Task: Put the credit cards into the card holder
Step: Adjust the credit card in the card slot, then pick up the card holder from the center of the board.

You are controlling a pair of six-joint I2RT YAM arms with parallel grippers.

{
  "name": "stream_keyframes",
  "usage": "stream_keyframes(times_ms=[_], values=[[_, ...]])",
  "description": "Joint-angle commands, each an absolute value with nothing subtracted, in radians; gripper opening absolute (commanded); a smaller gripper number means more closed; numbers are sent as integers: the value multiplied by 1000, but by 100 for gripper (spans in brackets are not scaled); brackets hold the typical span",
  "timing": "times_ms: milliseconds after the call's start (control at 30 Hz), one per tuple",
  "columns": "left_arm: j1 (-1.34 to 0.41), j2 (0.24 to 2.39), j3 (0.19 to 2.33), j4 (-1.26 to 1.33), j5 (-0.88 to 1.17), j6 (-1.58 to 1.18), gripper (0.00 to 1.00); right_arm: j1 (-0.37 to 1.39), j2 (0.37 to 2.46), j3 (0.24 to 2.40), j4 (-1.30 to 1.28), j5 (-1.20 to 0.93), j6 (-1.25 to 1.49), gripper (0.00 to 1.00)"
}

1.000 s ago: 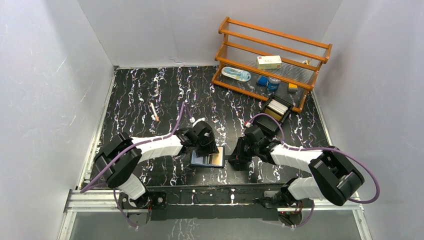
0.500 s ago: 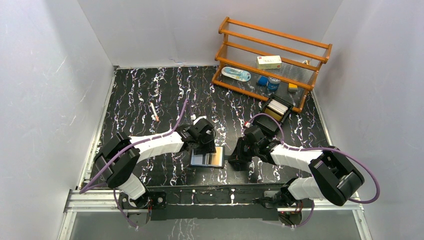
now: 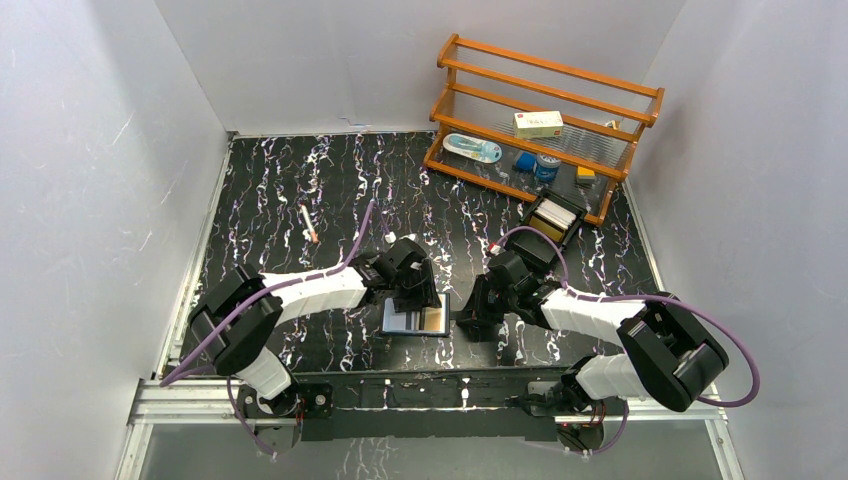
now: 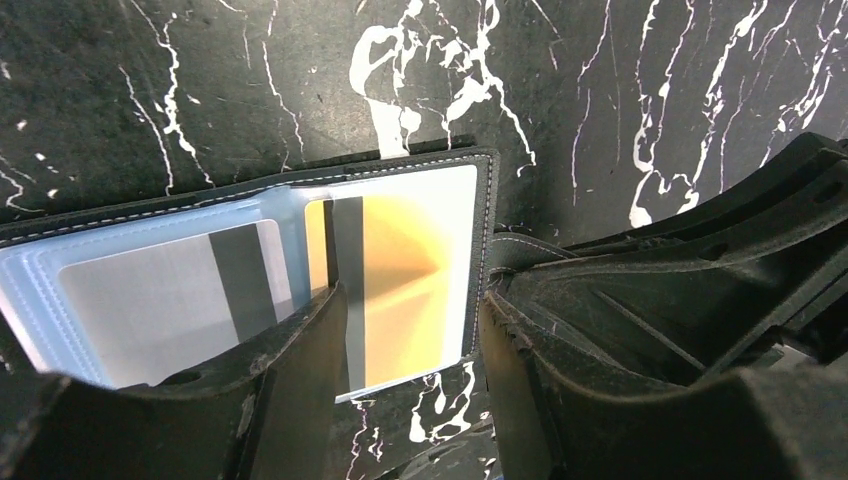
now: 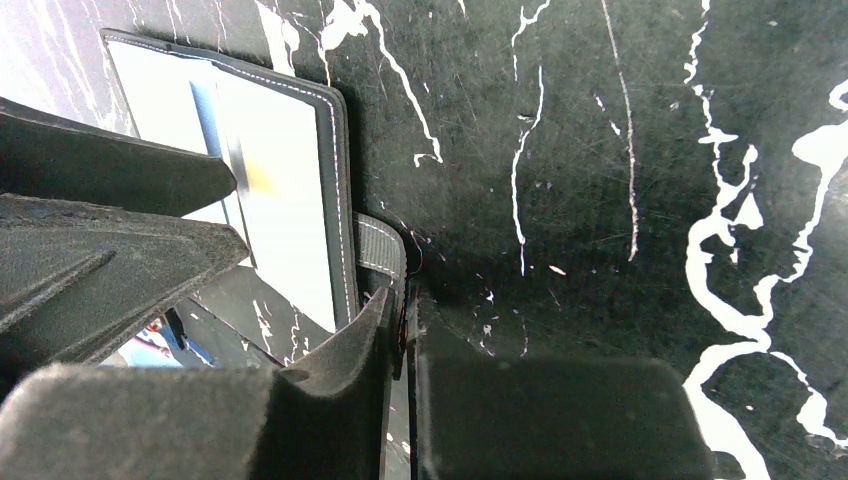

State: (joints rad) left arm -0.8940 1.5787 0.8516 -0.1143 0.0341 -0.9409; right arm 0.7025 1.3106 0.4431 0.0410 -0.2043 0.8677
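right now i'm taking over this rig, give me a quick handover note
Left gripper: open, holding nothing, its fingers either side of the tan-orange card.
Right gripper: shut on the snap tab of the card holder, which lies open.
Done: a silver-grey card sits in the blue pocket, and the tan-orange card looks seated in the right pocket.
Left: the black box by the rack seems to hold more cards; fetch and insert them.
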Motion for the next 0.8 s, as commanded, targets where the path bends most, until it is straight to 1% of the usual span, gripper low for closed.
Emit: stream_keyframes(times_ms=[0,133,167,233,333,400,467,533,633,767], values=[[-899,1538,830,-63,84,-970,50,708,1321,463,50,-189,857,0],[-899,1482,846,-113,56,-966,50,708,1323,484,28,-181,826,0],[-898,1469,853,-141,36,-955,50,708,1320,500,0,-168,812,4],[-884,1447,873,-210,1,-931,50,708,1300,540,-72,-143,791,17],[-846,1410,876,-282,-19,-897,50,708,1239,598,-192,-102,780,30],[-806,1376,855,-299,-9,-882,50,707,1203,640,-254,-77,774,37],[-757,1334,826,-304,16,-870,50,708,1176,677,-300,-64,768,42],[-708,1305,796,-306,47,-859,50,708,1164,708,-327,-65,768,44],[-657,1268,755,-306,83,-845,50,720,1159,748,-337,-70,775,44],[-590,1245,694,-286,152,-836,47,776,1187,789,-306,-55,792,43]])
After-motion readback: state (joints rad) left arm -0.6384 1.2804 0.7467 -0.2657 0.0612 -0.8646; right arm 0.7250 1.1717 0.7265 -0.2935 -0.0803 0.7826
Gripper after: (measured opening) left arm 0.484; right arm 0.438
